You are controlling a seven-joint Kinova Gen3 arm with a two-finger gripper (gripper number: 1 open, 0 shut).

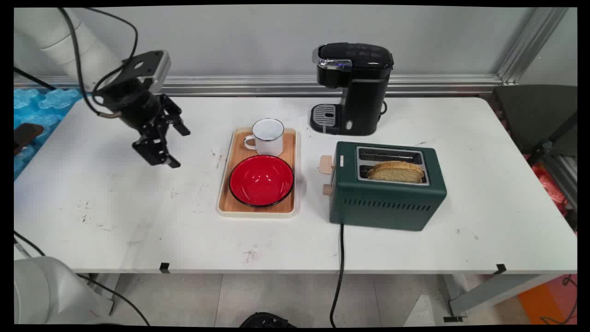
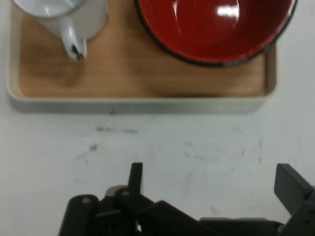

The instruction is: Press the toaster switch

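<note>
- The gripper [image 1: 171, 146] hangs empty, fingers spread, beside the wooden tray [image 1: 237, 152].
- Nearest: white mug [image 1: 268, 137], probably light enamel, slick; red bowl [image 1: 261, 180].

The white table [image 1: 115, 216] is scuffed with dark marks. A wooden tray [image 1: 238, 152] sits near its middle, a green toaster [image 1: 387, 205] just right of it, and a black coffee machine [image 1: 357, 92] behind, toward the wall.
</note>
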